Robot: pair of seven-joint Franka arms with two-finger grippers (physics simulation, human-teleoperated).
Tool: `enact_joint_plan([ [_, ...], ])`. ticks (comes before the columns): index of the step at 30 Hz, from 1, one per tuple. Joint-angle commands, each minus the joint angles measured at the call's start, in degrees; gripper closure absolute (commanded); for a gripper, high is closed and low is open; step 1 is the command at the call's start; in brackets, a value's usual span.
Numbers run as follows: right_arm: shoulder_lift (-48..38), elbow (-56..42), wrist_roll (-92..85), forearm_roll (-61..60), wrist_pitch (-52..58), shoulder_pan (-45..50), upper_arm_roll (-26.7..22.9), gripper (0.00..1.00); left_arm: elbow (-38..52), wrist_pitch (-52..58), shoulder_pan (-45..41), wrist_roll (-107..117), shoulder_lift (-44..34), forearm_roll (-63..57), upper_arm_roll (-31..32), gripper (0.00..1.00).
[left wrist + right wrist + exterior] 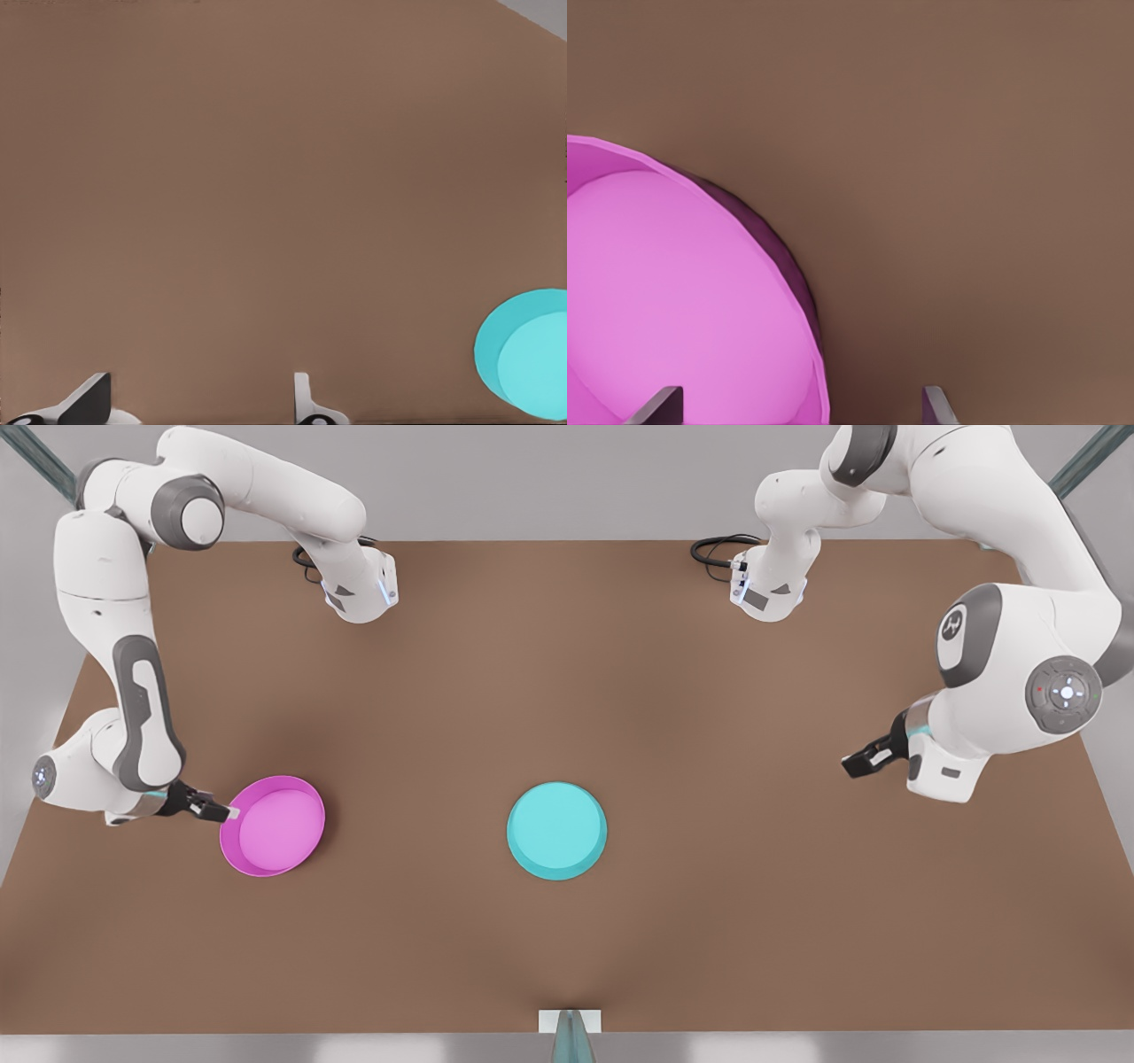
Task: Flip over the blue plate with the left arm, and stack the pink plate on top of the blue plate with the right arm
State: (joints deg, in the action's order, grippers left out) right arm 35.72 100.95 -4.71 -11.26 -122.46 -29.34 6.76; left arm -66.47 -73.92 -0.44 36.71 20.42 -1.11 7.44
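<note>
Plates apart on the brown table point(709, 921)

The right gripper point(229, 812) is placed at the pink plate point(273, 825) rim, fingers spread, nothing gripped. The blue plate point(556, 831) is seen underside up, well apart from the pink plate. The left gripper point(852, 765) is held open, empty, far beyond the blue plate.

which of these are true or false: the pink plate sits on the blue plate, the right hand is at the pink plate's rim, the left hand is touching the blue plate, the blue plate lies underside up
1. The pink plate sits on the blue plate. False: they lie apart on the table.
2. The right hand is at the pink plate's rim. True.
3. The left hand is touching the blue plate. False: it hangs well off toward the front view's right, fingers open.
4. The blue plate lies underside up. True: its flat, plain face is on top.
</note>
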Motion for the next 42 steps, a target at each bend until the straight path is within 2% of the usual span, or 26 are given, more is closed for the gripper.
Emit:
enact_joint_plan([
  [1, 0.8, 0.1, -9.1, -0.7, -5.3, 0.2, 0.0, 0.0, 0.1, 1.5, 0.0, -21.8, -0.1, 0.1, 0.0, 0.0],
  [22, 2.2, 2.3, -8.6, -2.0, -7.2, 1.5, 0.2, 0.0, 0.1, 1.4, -0.1, -21.7, -0.2, 0.0, 0.0, 0.0],
  [23, 2.3, 2.3, -8.8, -2.0, -7.2, 1.5, 0.1, 0.13, 0.1, 1.4, -0.1, -21.7, -0.2, 0.0, 0.0, 0.0],
  [24, 2.3, 2.2, -9.2, -2.0, -7.1, 1.6, 0.1, 0.32, 0.1, 1.4, -0.1, -21.9, -0.3, -0.1, 0.0, 0.0],
  [26, 2.3, 2.2, -10.5, -2.0, -7.2, 1.6, 0.1, 0.55, 0.1, 1.4, -0.1, -21.7, -0.3, -0.1, 0.0, 0.0],
  [27, 2.3, 2.3, -10.7, -2.0, -7.1, 1.6, 0.1, 0.66, 0.1, 1.4, -0.1, -21.6, -0.3, -0.1, 0.0, 0.0],
  [29, 2.3, 2.1, -11.3, -1.9, -6.8, 1.5, 0.1, 0.75, 0.1, 1.4, -0.1, -21.6, -0.4, -0.1, 0.0, 0.0],
  [30, 2.2, 1.8, -12.1, -1.9, -5.3, 1.1, 0.1, 0.79, 0.1, 1.4, -0.1, -21.5, -0.5, -0.1, 0.0, 0.0],
  [35, 1.8, 1.8, -12.1, -1.9, -4.7, 1.0, 0.3, 0.79, 0.1, 1.4, -0.1, -21.5, -0.5, -0.1, 0.0, 0.0],
  [38, 1.1, 0.0, -11.9, -2.0, -0.4, 1.7, 1.1, 0.79, 0.1, 1.4, -0.1, -21.4, -0.5, -0.1, 0.0, 0.0],
  [42, -1.1, -1.4, -11.9, -5.5, 6.3, 2.3, 5.6, 0.79, 0.1, 1.4, -0.2, -21.4, -0.5, -0.1, 0.1, 0.0],
])
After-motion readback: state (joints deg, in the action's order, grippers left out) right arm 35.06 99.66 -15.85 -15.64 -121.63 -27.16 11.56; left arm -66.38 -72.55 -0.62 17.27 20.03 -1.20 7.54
